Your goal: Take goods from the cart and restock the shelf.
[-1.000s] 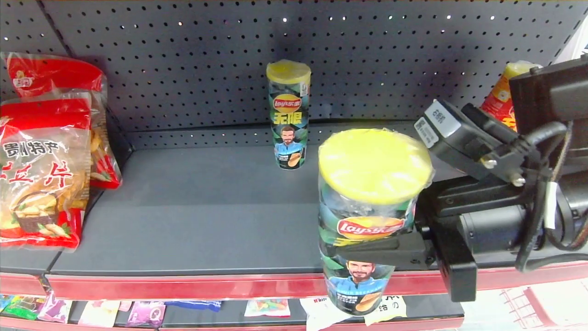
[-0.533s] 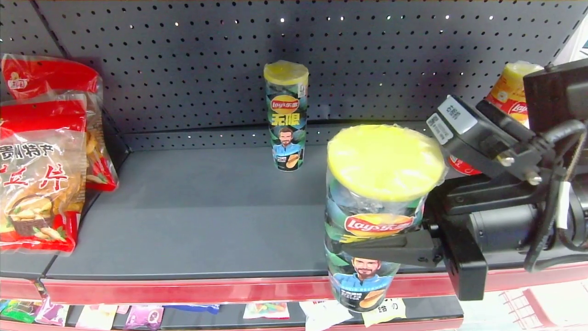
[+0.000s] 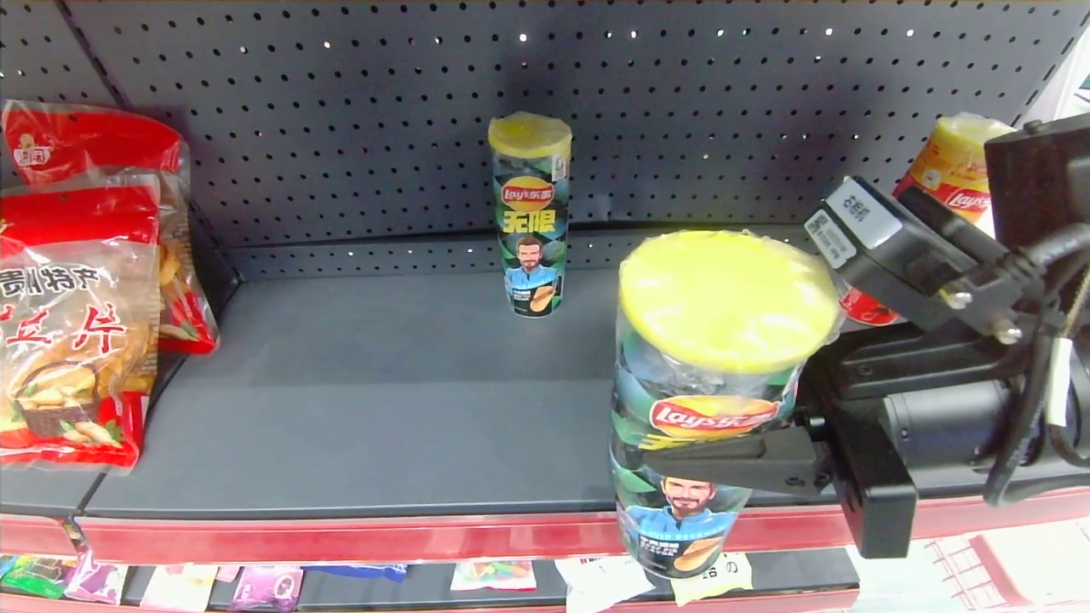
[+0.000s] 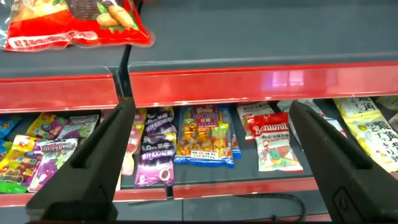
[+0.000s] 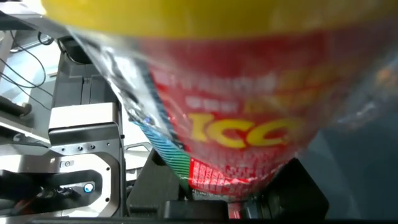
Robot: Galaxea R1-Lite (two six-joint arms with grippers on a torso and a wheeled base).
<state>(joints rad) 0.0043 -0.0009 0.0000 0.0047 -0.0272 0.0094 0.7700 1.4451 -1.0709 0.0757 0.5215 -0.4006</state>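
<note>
Tall yellow-lidded green crisp can [image 3: 711, 383] held at the grey metal shelf [image 3: 358, 400] front edge.
Your right gripper [image 3: 690, 447] grasps it upright in its fingers; your left gripper [image 4: 211, 107] has fingers spread apart, empty.

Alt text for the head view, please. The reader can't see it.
The right gripper holds an upright chip can with a yellow lid at the front edge of a grey shelf. A matching can stands at the back; red snack bags sit at the left.
</note>
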